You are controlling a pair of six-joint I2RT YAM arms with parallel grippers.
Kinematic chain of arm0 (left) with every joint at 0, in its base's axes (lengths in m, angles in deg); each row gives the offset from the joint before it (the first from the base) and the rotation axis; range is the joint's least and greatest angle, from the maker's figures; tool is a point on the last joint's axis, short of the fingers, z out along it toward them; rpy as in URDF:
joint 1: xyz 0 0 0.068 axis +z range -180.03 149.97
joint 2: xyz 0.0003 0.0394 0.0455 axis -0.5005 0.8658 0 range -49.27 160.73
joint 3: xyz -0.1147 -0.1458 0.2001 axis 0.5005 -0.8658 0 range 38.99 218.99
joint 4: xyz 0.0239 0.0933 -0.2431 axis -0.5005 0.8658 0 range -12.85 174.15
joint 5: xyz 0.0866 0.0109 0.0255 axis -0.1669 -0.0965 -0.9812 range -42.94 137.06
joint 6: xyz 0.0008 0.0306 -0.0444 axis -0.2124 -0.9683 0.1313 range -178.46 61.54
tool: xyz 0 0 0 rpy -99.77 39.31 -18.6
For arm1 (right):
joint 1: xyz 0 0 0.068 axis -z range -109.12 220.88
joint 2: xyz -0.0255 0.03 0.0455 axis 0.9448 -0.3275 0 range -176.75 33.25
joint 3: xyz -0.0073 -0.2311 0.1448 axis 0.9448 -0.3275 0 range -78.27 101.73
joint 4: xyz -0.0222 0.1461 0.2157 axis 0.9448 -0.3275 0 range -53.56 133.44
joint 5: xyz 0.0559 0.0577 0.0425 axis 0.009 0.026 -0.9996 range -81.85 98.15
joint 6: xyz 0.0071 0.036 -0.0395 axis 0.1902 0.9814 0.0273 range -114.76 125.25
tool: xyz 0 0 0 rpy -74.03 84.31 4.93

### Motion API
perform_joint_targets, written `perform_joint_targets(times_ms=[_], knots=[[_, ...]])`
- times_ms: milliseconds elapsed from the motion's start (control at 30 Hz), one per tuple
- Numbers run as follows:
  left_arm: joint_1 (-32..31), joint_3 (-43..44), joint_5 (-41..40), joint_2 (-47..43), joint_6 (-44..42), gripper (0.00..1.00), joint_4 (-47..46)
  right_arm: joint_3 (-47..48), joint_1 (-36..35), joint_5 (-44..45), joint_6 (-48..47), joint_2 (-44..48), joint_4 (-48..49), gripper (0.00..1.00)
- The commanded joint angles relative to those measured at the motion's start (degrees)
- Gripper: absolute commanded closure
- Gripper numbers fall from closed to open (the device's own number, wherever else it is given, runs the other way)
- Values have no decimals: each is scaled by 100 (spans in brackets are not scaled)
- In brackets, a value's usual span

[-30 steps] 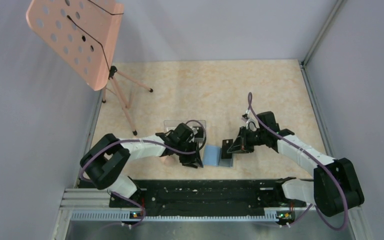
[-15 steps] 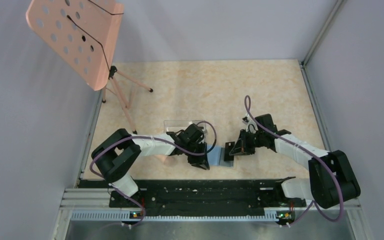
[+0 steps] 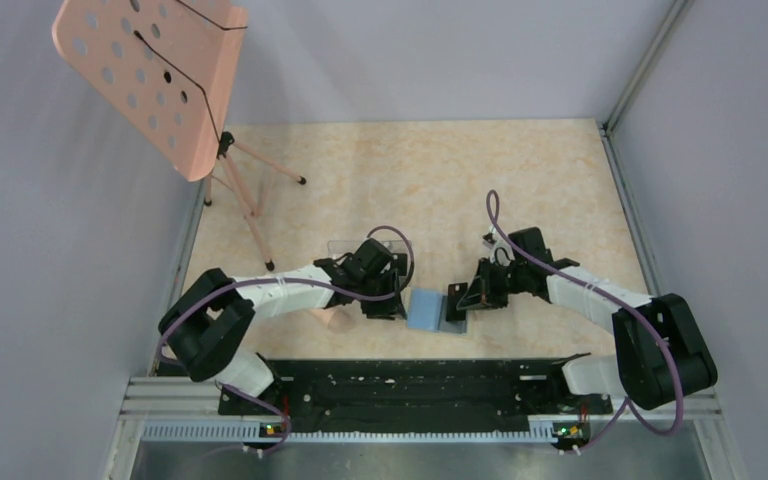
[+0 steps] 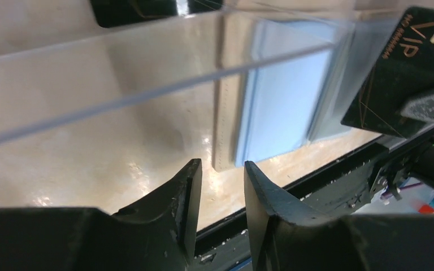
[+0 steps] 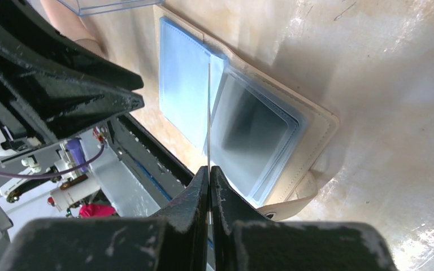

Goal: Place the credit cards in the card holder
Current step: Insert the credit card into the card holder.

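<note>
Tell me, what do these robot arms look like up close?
The left arm and right arm match: white tubes between chunky black joints, with a purple cable looping along each. The left gripper and right gripper are black, each with two tapered, rough-surfaced fingers.

The beige table (image 3: 410,180) is carrying the card holder (image 3: 426,309), lying open and flat near the front. A clear box (image 3: 345,247) is sitting just left of it, and a pink stand (image 3: 150,70) is standing far left.
</note>
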Motion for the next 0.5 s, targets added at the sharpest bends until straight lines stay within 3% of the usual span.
perform_joint_targets(times_ms=[0, 300, 467], knots=[[217, -287, 191, 76, 241, 62, -781, 83, 51, -56, 25, 101, 252, 100], [152, -364, 876, 541, 500, 69, -1614, -46, 227, -115, 121, 161, 295, 100], [64, -403, 962, 549, 635, 77, -1612, -90, 238, -220, 112, 91, 373, 100]])
